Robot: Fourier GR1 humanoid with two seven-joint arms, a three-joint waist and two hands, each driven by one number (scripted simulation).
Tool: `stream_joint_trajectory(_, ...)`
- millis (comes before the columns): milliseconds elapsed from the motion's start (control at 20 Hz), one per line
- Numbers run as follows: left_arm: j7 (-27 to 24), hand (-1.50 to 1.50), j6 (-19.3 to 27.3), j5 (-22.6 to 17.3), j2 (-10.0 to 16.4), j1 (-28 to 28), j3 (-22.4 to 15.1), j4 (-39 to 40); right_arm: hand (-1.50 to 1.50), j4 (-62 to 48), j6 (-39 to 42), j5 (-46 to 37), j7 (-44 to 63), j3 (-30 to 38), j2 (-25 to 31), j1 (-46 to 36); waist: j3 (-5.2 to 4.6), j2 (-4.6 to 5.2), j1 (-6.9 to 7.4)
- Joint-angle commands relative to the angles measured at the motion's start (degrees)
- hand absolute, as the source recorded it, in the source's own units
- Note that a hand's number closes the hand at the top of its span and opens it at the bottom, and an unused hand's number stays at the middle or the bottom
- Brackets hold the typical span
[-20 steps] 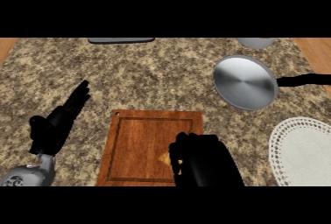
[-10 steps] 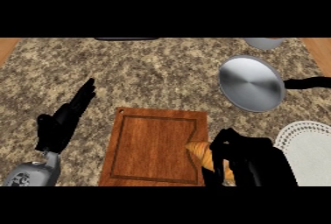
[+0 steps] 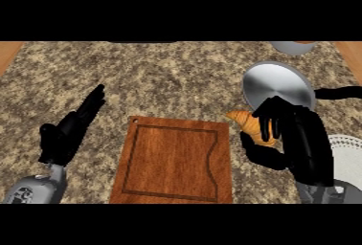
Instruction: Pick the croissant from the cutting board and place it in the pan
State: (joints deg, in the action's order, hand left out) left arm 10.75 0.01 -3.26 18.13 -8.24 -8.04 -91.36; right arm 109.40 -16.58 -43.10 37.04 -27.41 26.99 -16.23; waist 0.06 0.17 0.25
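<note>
Moving up off the board (image 3: 173,162), now left of my right hand (image 3: 293,139), I am carrying the croissant (image 3: 245,120) clasped in curled fingers (image 3: 277,109), and judging the next move is easing forward over the pan (image 3: 277,86) just ahead.

Pretty basic look: left hand (image 3: 63,138) and right hand (image 3: 302,143) are done in plain black, forearms (image 3: 33,188) in grey.

Flat, even light covers the bench (image 3: 176,72), seemingly from above, and shadows barely show. The pan (image 3: 277,87) carries a soft sheen; the black right hand (image 3: 293,143) swallows detail.
</note>
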Motion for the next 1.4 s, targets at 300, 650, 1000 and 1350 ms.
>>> stream_joint_trajectory(300,0.35,0.0,-1.89,-0.08,-1.02,-1.21,2.2,0.71,1.5,-31.45,-8.36,6.25,-23.59,14.17,-2.18,-7.83,-0.02,0.08,0.42)
stream_joint_trajectory(650,1.91,0.0,-1.45,3.2,-3.3,-1.44,0.91,-0.27,1.5,-53.05,-10.87,7.8,-39.07,20.48,-5.35,-16.2,-0.01,0.13,0.69)
stream_joint_trajectory(1000,1.02,0.0,-3.84,2.49,-2.89,-1.69,3.37,-0.01,1.5,-73.11,-12.71,11.17,-52.84,28.81,-5.23,-26.21,0.01,0.24,1.02)
stream_joint_trajectory(1350,1.41,0.0,-3.25,4.09,-5.17,-3.47,1.18,1.33,-1.5,-86.99,-2.46,6.65,-37.4,27.2,-3.71,-34.39,0.02,0.97,2.98)
